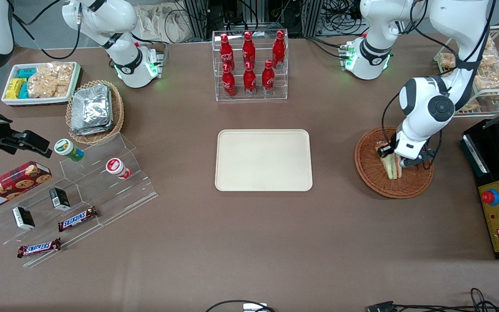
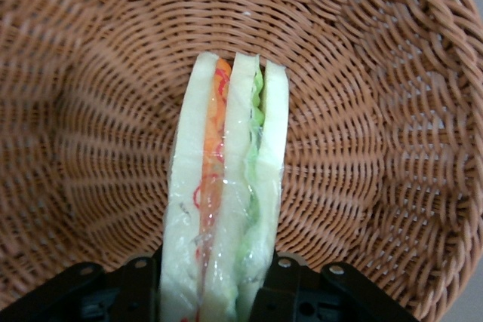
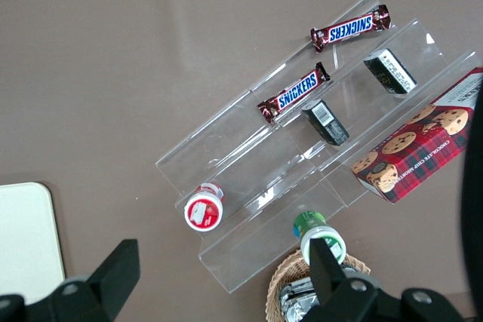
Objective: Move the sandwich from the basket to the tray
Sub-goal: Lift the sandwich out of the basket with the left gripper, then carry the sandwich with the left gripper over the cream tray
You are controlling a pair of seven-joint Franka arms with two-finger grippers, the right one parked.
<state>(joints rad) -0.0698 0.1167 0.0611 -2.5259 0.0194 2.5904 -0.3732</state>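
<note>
Desk (image 1: 249, 242) front edge is bare brown, nearest the front camera. Tray (image 1: 263, 160) sits mid-desk, nothing on it. Basket (image 1: 368, 167) is toward the working arm's end, well apart from the tray. Sandwich (image 2: 226, 209) stands on edge inside the basket, wrapped in clear film. Pincer (image 1: 399, 161) is down in the basket, one finger on each bread face, closed on the sandwich.

Risks, my read:
- Film is slick and the bread is soft, so the wedge could slide out on the lift or get crushed if squeezed harder.
- Grip looks near one end, so it may swing or tilt in transit.
- A low lift could catch the basket rim and drag the basket along.
</note>
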